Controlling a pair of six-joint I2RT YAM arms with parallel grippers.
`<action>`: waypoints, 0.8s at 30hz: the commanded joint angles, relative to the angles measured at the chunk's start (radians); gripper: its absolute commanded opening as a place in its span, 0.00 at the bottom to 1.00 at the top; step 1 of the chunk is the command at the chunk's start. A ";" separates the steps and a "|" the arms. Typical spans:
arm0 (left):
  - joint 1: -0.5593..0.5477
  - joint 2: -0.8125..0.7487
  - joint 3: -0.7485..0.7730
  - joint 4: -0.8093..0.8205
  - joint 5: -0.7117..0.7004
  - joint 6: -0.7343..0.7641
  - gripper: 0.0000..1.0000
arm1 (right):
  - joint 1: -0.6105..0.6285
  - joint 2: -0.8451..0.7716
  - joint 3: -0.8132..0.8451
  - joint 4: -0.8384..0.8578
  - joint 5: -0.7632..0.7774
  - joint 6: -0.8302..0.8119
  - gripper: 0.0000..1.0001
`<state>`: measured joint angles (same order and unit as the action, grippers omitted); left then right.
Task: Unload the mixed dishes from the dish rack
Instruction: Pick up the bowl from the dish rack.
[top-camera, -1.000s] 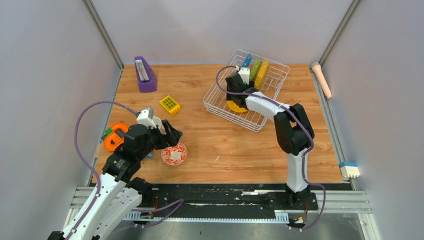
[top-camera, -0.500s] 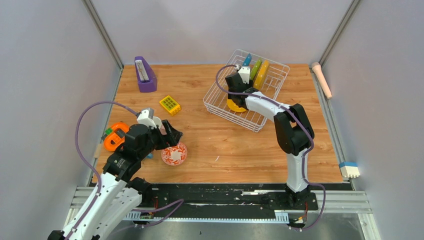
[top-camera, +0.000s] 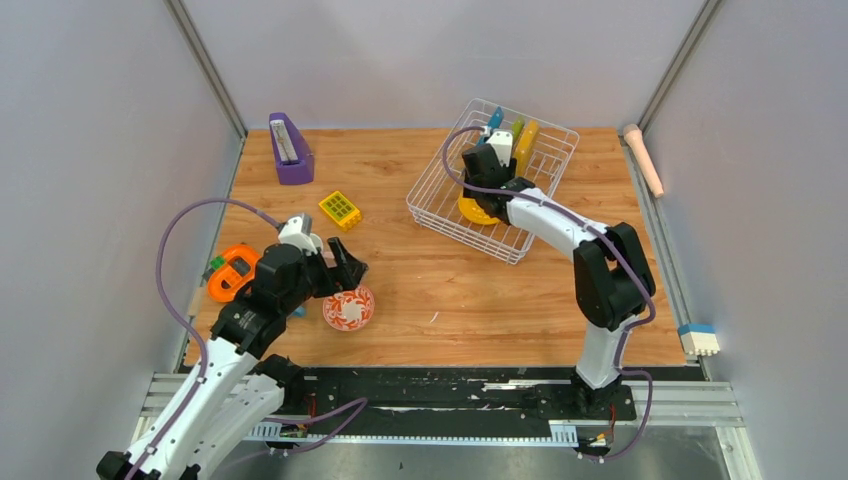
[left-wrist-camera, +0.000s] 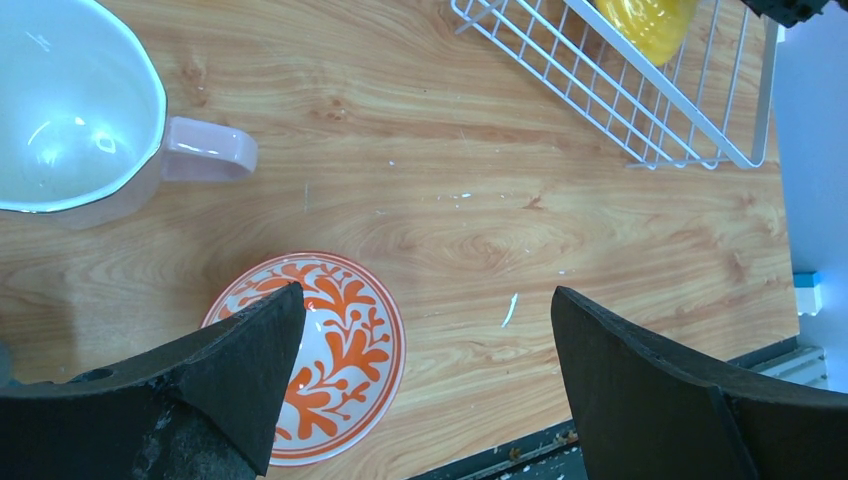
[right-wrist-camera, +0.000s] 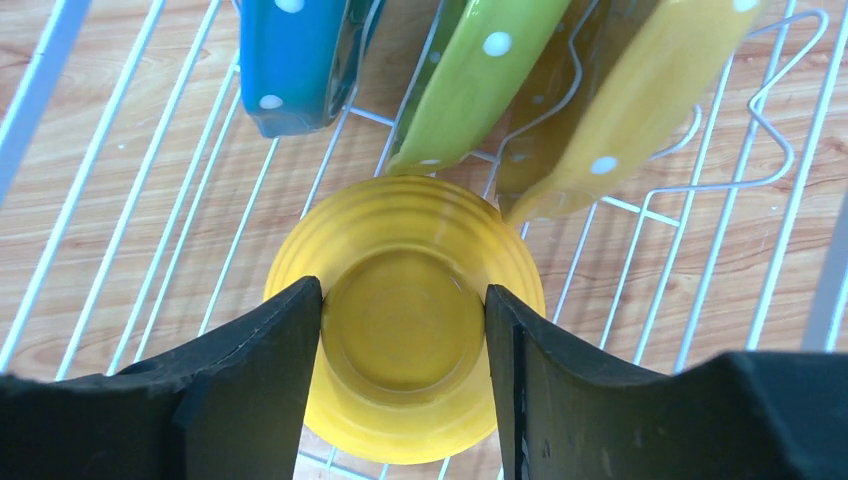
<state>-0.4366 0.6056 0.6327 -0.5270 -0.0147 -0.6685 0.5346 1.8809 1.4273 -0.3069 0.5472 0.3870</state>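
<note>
The white wire dish rack (top-camera: 436, 214) stands at the back right. Blue (right-wrist-camera: 295, 60), green (right-wrist-camera: 480, 70) and yellow (right-wrist-camera: 640, 90) dotted plates stand on edge in its prongs. A plain yellow bowl (right-wrist-camera: 400, 440) lies upside down on the rack floor in front of them. My right gripper (right-wrist-camera: 403, 340) is down in the rack, its fingers closed against the two sides of the bowl's foot. The red-and-white bowl (left-wrist-camera: 340, 340) sits on the table. My left gripper (left-wrist-camera: 428, 340) hangs open and empty just above it. A pinkish cup (left-wrist-camera: 70, 120) stands beside it.
A purple wedge holder (top-camera: 290, 150) stands at the back left, with a yellow grid block (top-camera: 340, 209) in front of it. An orange round gadget (top-camera: 232, 272) lies at the left edge. A pink object (top-camera: 645, 160) and a blue-white block (top-camera: 698, 340) lie on the right rail.
My right arm's elbow has swung to the right and its wrist has shifted a little toward the plates. The yellow bowl stays in the rack. The left arm has barely moved.
</note>
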 joint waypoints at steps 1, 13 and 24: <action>0.004 0.009 0.000 0.059 0.009 -0.010 1.00 | 0.005 -0.107 -0.018 0.047 -0.022 0.013 0.06; 0.004 0.022 -0.007 0.115 0.072 -0.017 1.00 | -0.012 -0.256 -0.101 0.055 -0.159 0.072 0.05; 0.004 0.019 -0.003 0.149 0.103 -0.017 1.00 | -0.137 -0.430 -0.250 0.135 -0.564 0.198 0.03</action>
<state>-0.4366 0.6296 0.6289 -0.4358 0.0658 -0.6792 0.4461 1.5375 1.2148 -0.2813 0.2008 0.5053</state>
